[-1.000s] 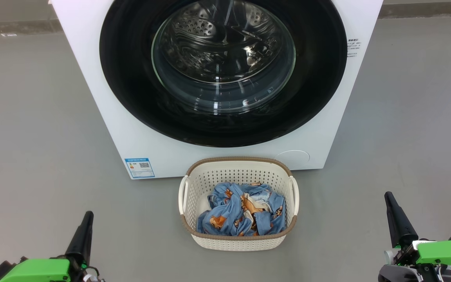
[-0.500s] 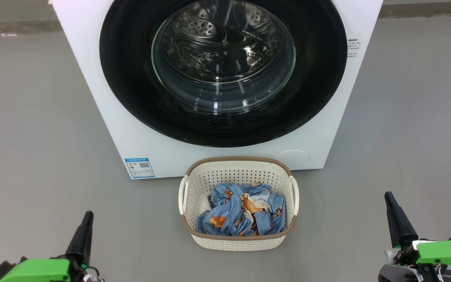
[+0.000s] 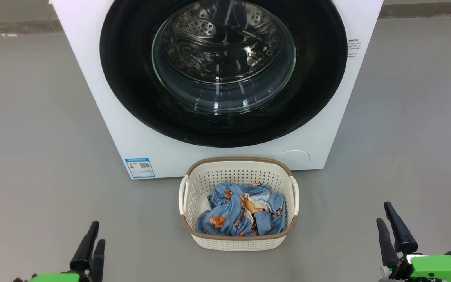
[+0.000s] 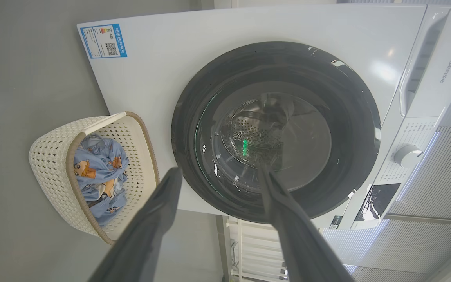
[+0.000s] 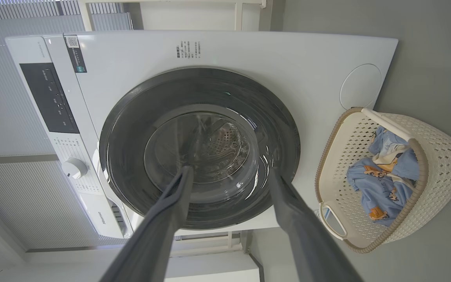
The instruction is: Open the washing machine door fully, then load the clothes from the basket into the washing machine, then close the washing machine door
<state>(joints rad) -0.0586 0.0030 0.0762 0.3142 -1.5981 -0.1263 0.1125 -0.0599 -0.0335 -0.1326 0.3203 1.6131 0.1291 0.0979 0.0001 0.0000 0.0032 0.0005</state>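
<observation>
Hovering above the grey floor point(image 3: 33, 137) with fingers point(image 4: 155, 223) spread and empty: left gripper point(image 3: 97, 233) toward its near left, right gripper point(image 3: 383, 212) toward its near right, both well apart from the basket point(image 3: 239, 160) between them. Facing the white washing machine point(image 3: 104, 129), the round black washing machine door point(image 3: 131, 90) shut flush against its front and the steel drum point(image 3: 210, 39) showing through the glass. Sitting on the floor just before the machine's bottom edge: cream basket, holding the crumpled light-blue clothes point(image 3: 241, 213)
</observation>
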